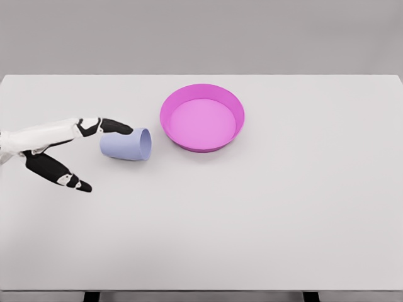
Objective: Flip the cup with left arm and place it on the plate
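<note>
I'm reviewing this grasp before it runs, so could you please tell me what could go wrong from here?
1. The cup lies on its side, so a nudge from the left robot hand could roll it away.
2. The upper finger reaches farther than the lower, so a grip may slip.
3. The plate sits close to the cup's mouth; the cup may knock its rim.

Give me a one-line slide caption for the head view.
Left hand reaches with open fingers toward a lavender cup lying on its side beside the pink plate.

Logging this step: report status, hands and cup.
Left hand open, fingertips at cup. Cup on its side beside plate. Right arm unseen. Nothing between.
</note>
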